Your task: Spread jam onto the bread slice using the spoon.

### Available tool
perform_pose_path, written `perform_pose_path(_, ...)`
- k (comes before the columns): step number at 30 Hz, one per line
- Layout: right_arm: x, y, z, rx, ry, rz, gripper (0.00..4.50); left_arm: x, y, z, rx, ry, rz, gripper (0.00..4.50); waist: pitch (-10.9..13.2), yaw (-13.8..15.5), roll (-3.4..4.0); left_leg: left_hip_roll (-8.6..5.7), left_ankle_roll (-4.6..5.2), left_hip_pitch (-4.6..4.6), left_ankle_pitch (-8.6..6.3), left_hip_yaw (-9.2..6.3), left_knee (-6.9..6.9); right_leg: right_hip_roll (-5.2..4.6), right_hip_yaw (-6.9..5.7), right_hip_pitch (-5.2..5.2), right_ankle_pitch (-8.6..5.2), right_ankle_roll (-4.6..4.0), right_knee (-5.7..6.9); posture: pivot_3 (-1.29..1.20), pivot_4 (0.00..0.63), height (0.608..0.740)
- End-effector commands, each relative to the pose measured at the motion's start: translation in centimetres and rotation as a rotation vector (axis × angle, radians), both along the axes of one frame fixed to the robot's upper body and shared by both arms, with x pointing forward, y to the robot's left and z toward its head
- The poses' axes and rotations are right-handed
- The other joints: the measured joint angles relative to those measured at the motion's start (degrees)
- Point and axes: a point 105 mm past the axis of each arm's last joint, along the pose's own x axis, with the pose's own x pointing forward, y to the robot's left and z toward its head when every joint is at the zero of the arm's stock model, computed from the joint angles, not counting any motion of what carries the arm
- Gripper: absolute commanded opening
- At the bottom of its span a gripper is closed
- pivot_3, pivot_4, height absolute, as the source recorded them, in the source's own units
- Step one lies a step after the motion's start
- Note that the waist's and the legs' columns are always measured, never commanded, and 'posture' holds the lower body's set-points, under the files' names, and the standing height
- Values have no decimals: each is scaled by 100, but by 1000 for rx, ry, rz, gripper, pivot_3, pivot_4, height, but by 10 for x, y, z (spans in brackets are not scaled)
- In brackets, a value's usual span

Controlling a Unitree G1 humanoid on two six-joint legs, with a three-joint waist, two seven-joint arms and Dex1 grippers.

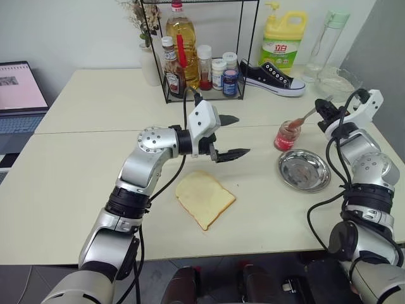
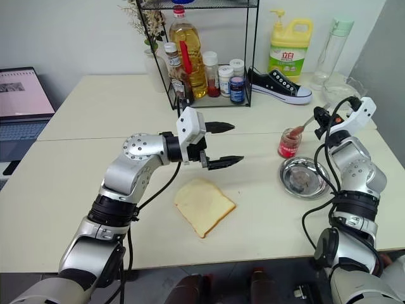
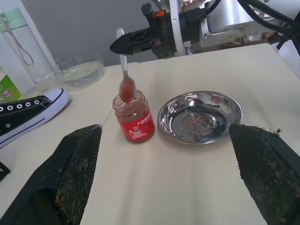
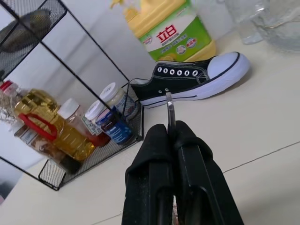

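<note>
Currently the right gripper (image 3: 123,45) is clamped tight on the handle of the spoon (image 3: 125,75), whose bowl hangs just above the mouth of the open jam jar (image 3: 135,117) and carries a red-brown blob of jam (image 3: 126,88). The jar stands beside the round steel dish (image 1: 304,170), which shows faint smears on its floor. The bread slice (image 1: 204,197) lies flat on the table (image 1: 76,190), well apart from the jar, toward the left arm. Its top face looks bare; no spread is visible. The left gripper (image 1: 229,135) hovers above the table just beyond the slice with its fingers spread wide, empty.

Assessment: the step in hand appears to be carrying the loaded spoon from jar to bread. Recommendations:
- Keep the bowl facing up and level during the crossing so the blob does not drip onto the table or dish.
- Pass over the dish, not around it, so that any drip is caught.
- Lower onto the middle of the slice, then tilt the bowl and draw its back outward with light pressure; the bread is soft and unrestrained, so heavy strokes may drag or tear it.
- The free gripper could steady the crust edge if the slice slides.
</note>
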Motion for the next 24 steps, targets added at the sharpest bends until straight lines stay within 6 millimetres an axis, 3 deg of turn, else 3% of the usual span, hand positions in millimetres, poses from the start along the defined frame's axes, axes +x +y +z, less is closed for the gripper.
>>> perform_pose_path(1, -3, -9, 30, 101, -93, -29, 37, -3, -3, 15, -8, -66, -22, 4500, 0, 0, 0, 0, 0, 0, 0, 0, 0, 0, 0, 0, 0, 0, 0, 0, 150, 740)
perform_pose_path(8, -5, -13, 34, 209, -105, -25, 37, -1, 2, 15, -7, -64, -18, 4500, 0, -1, 0, 0, 0, 0, 0, 1, 0, 0, 0, 0, 0, 0, 0, 0, 150, 740)
perform_pose_path(13, -13, 13, 55, 243, -161, 81, 37, -3, 25, 14, -8, -27, 10, 4500, 0, -30, 3, 3, 0, -2, 0, 3, -3, 1, 4, -7, 0, 0, 4, 0, 150, 740)
perform_pose_path(15, -19, 32, 64, 228, -179, 147, 37, -8, 38, 6, 23, -6, 22, 4500, 0, -50, 7, 7, 1, -2, 0, 4, -6, 3, 6, -12, 0, 0, 4, 0, 150, 740)
perform_pose_path(18, -35, 83, 76, 160, -206, 328, 37, -25, 66, -8, 40, 62, 74, 4500, 1, -101, 11, 17, 1, -4, -1, 5, -11, 1, 13, -19, 0, -1, 2, 0, 150, 740)
perform_pose_path(21, -52, 126, 75, 63, -212, 479, 37, -41, 87, -16, 41, 110, 140, 4500, 3, -143, 15, 29, 1, -10, -1, -1, -11, -2, 14, -25, 0, -2, 1, 0, 150, 740)
perform_pose_path(24, -80, 182, 64, -155, -249, 691, 37, -68, 109, -30, 25, 197, 232, 4500, 3, -139, 16, 31, 0, -18, 0, -19, -7, -1, 10, -24, 0, -4, 2, 0, 150, 740)
